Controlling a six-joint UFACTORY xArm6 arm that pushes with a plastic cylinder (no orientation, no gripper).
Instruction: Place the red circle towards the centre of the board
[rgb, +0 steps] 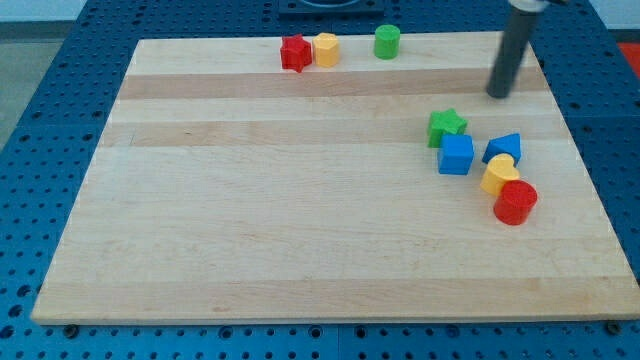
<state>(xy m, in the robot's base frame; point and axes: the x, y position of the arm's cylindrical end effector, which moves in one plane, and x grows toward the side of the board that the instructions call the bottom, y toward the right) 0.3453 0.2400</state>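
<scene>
The red circle, a small hard plastic-looking cylinder, sits near the board's right edge touching a yellow block, and being light and smooth it should slide easily if pushed on its right flank. A blue cube, blue wedge-like block and green star cluster above it on the pale wooden board. There is no claw to open or close: my tip is a bare dark rod, standing well apart toward the view's top.

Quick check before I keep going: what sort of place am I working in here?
Most likely a robotics lab bench: a pale wooden board lies on a blue perforated mounting table, scattered with small coloured plastic blocks such as the red circle. My tip stands above that cluster, touching nothing.
</scene>
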